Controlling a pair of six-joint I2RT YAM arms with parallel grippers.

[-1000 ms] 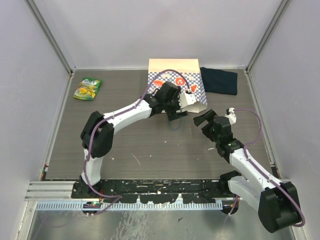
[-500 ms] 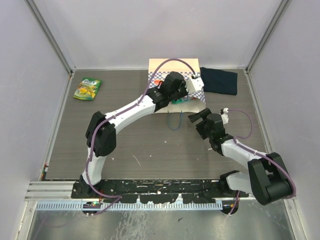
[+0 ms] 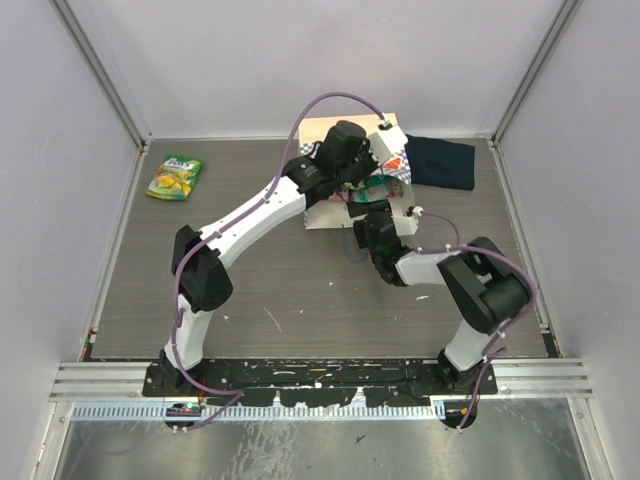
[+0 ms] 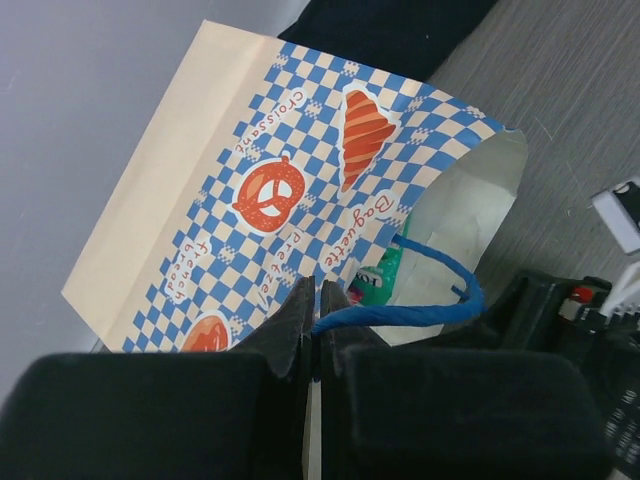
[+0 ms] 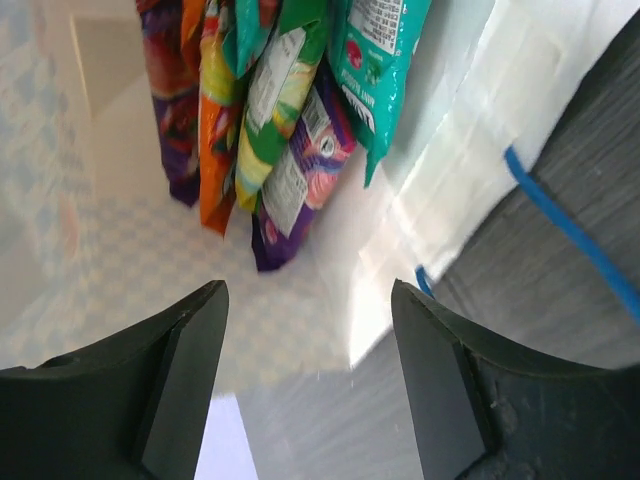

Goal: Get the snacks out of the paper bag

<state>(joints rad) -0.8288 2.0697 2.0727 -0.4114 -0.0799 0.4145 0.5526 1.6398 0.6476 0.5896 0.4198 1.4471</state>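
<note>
Left gripper (image 4: 312, 300) clamps the paper bag's (image 4: 250, 170) blue handle (image 4: 440, 312), its mouth agape. Right gripper (image 5: 308, 300), jaws apart, faces the candy pouches (image 5: 285, 110) inside.

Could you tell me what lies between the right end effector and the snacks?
Only the bare inner surface of the paper bag, as the right wrist view shows.

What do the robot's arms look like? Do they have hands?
The left arm and right arm are white tubes with chunky black joints. A thin purple cable runs along each. Instead of hands, the left gripper and right gripper each have two black fingers.
</note>
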